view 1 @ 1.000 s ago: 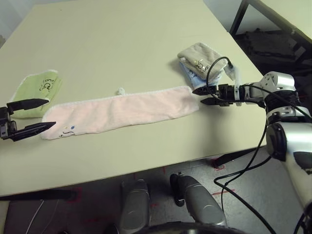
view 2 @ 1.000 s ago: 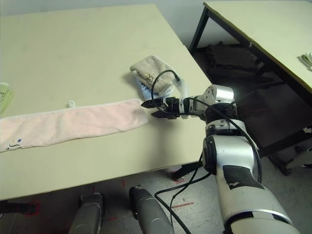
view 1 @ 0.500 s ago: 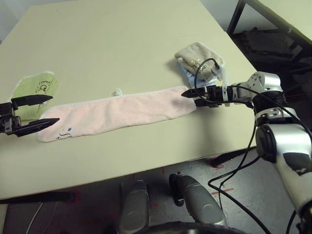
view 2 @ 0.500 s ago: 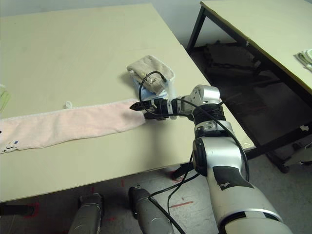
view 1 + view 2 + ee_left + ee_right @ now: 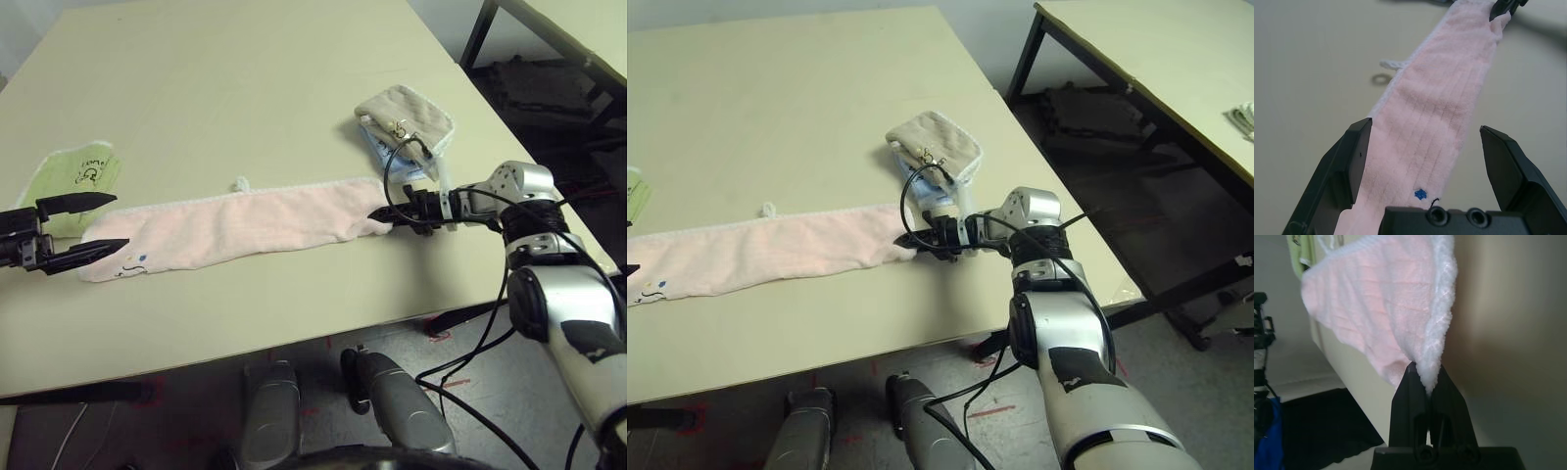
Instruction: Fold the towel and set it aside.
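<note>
One end pinched: right gripper (image 5: 908, 240) clenched on towel (image 5: 235, 227); left gripper (image 5: 106, 221) agape, straddling logo end. Next, probably: drag towel right.

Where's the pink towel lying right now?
The towel lies stretched across the table's near half, between the green cloth on the left and the tan-and-blue folded pile on the right.

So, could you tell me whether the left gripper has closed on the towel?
No, the left gripper is open, its fingers astride the towel.

One pink towel (image 5: 245, 225), one green towel (image 5: 73, 181), one tan towel (image 5: 405, 113), one blue towel (image 5: 387, 147), two tables (image 5: 245, 78).
</note>
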Robot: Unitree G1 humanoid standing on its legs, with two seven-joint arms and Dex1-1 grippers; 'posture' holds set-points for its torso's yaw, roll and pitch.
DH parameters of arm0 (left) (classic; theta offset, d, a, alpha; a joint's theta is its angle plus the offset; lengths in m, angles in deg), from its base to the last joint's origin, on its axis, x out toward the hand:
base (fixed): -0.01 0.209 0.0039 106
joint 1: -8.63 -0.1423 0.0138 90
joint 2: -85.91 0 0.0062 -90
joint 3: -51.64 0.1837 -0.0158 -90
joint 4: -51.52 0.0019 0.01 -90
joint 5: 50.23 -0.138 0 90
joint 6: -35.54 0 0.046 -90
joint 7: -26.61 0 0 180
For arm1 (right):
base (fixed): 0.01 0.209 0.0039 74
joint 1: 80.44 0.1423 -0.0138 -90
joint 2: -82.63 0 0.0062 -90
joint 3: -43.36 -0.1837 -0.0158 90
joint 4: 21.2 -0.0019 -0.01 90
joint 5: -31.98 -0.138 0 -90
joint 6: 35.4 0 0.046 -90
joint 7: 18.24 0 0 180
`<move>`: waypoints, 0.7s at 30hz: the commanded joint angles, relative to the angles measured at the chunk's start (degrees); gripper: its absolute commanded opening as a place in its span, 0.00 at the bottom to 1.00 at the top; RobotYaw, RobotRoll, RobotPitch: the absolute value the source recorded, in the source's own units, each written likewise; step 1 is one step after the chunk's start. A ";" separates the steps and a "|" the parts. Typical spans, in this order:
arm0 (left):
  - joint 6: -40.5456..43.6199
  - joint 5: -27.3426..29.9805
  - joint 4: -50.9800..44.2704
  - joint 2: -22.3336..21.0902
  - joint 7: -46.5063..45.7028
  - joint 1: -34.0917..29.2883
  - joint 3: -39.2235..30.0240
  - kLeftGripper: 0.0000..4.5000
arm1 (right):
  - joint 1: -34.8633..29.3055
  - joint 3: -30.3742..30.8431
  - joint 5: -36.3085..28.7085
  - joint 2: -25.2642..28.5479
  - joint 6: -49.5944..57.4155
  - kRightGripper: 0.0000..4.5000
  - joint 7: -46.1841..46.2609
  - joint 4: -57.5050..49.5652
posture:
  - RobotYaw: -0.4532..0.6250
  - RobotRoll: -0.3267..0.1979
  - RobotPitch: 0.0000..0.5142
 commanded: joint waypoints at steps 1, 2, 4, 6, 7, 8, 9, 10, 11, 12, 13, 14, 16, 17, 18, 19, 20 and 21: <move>-0.36 -0.43 0.11 0.22 0.37 -0.22 0.95 1.00 | -2.19 4.09 -1.21 4.00 1.38 0.01 -1.88 -3.88 | 0.38 0.62 0.40; -0.41 -0.46 0.12 0.23 0.37 -0.28 1.05 1.00 | -2.46 5.13 -1.24 5.27 1.05 0.01 -2.56 -4.34 | 0.38 0.62 0.40; -0.42 -0.51 0.20 0.27 0.37 -0.29 1.16 1.00 | -2.30 7.01 -1.19 7.86 0.18 0.01 -4.34 -4.21 | 0.38 0.62 0.40; -0.38 -0.56 0.27 0.27 0.37 -0.28 1.29 1.00 | -1.49 8.77 -1.02 10.15 -0.78 0.01 -6.23 -3.53 | 0.38 0.62 0.40; -0.34 -0.61 0.32 0.28 0.37 -0.21 1.39 1.00 | -0.84 9.90 -0.81 11.46 -1.38 0.01 -7.43 -3.08 | 0.37 0.62 0.40; -0.31 -0.63 0.36 0.27 0.37 -0.17 1.46 1.00 | -0.38 10.81 -0.67 12.36 -1.85 0.01 -8.37 -2.75 | 0.37 0.62 0.40; -0.27 -0.62 0.39 0.24 0.37 -0.10 1.54 1.00 | 0.09 11.99 -0.57 13.35 -2.21 0.01 -9.47 -2.72 | 0.37 0.62 0.40; -0.21 -0.64 0.46 0.18 0.37 0.07 1.68 1.00 | 0.60 13.62 -0.25 14.59 -2.81 0.01 -10.86 -2.83 | 0.37 0.62 0.40; -0.21 -0.60 0.48 0.10 0.37 0.11 1.80 1.00 | 0.97 15.00 0.08 15.56 -3.37 0.01 -12.01 -2.87 | 0.37 0.62 0.40; -0.22 -0.55 0.52 0.03 0.37 0.17 1.92 1.00 | 1.32 16.15 0.34 16.23 -3.86 0.01 -12.99 -2.74 | 0.37 0.62 0.40; -0.26 -0.50 0.53 -0.05 0.37 0.16 2.02 1.00 | 1.67 17.33 0.67 16.93 -4.47 0.01 -14.05 -2.59 | 0.37 0.62 0.41; -0.28 -0.44 0.49 -0.14 0.37 0.08 2.08 1.00 | 2.04 18.52 0.93 17.67 -4.86 0.01 -15.10 -2.71 | 0.37 0.62 0.41; -0.34 -0.35 0.48 -0.34 0.37 -0.09 2.13 1.00 | 2.95 20.59 1.53 18.98 -5.46 0.01 -16.61 -3.16 | 0.37 0.62 0.41; -0.36 -0.31 0.48 -0.42 0.37 -0.18 2.12 1.00 | 3.36 21.33 1.79 19.40 -5.57 0.01 -16.95 -3.46 | 0.37 0.62 0.41; -0.37 -0.32 0.58 -0.49 0.37 -0.20 2.10 1.00 | 3.95 22.67 1.93 20.21 -5.50 0.01 -17.50 -5.39 | 0.37 0.62 0.41; -0.39 -0.32 0.66 -0.55 0.37 -0.24 2.08 1.00 | 4.36 23.66 1.97 20.79 -5.42 0.01 -17.93 -6.81 | 0.37 0.62 0.41; -0.41 -0.36 0.76 -0.60 0.37 -0.23 2.05 1.00 | 5.01 24.86 1.31 21.65 -4.25 0.01 -18.54 -9.67 | 0.37 0.62 0.41; -0.45 -0.41 0.94 -0.67 0.37 -0.21 2.04 1.00 | 5.75 25.88 0.33 22.35 -2.57 0.01 -18.83 -13.18 | 0.37 0.62 0.41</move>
